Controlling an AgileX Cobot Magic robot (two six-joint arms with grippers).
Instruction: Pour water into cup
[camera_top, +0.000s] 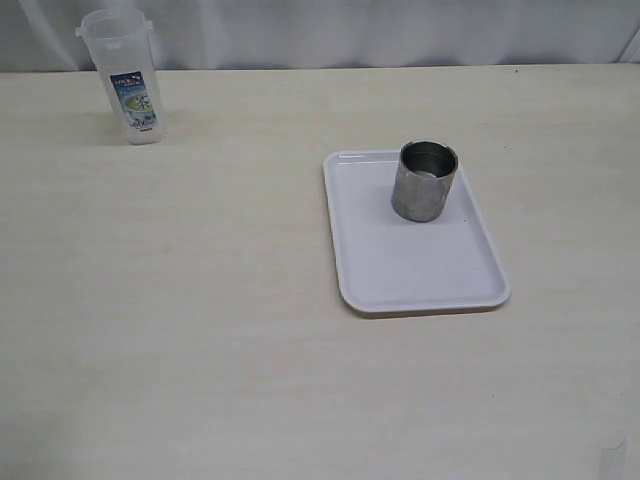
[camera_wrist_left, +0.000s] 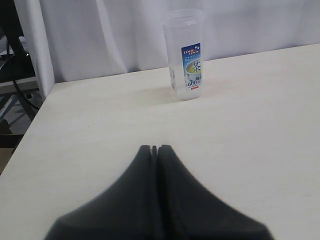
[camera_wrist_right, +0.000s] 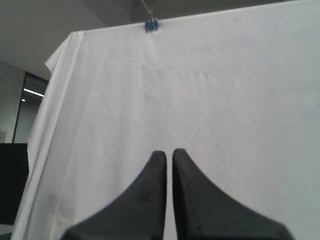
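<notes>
Okay, steel cup (camera_top: 425, 182) stands upright on the far end of a white tray (camera_top: 420, 275), right of centre on the pale wooden table (camera_top: 180, 300). Clear plastic jug (camera_top: 128, 80) with blue label is upright at the far left corner, well apart from the tray. Left gripper (camera_wrist_left: 155, 148) has its dark fingers pressed together, holding nothing, low over the table and pointed at the jug (camera_wrist_left: 185, 55) some way ahead. Right gripper (camera_wrist_right: 169, 154) is brought together too, only a thin slit between the fingers, empty, aimed up at a white cloth backdrop (camera_wrist_right: 225, 90) held by a blue clip (camera_wrist_right: 151, 24)
</notes>
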